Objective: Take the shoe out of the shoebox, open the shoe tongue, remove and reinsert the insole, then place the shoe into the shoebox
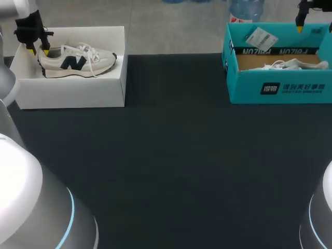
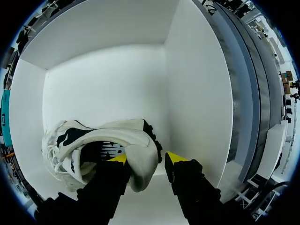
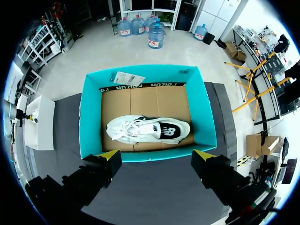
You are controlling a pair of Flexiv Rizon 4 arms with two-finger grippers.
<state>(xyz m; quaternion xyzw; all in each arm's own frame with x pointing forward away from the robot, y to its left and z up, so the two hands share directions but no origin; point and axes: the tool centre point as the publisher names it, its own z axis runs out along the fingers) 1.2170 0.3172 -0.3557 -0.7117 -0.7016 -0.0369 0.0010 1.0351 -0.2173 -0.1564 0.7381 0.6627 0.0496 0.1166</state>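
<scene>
At the far left corner of the dark surface (image 1: 166, 155), a white shoe (image 1: 78, 61) with a navy mark lies on its sole inside the white shoebox (image 1: 83, 93), toe toward the box's right wall. The left gripper (image 1: 39, 51) sits down at the shoe's heel, and I cannot tell whether it has actually closed on it. Over at the far right corner the right gripper (image 3: 157, 154) hangs spread wide and empty above the teal shoebox (image 1: 280, 85), where a second shoe (image 3: 147, 130) lies
</scene>
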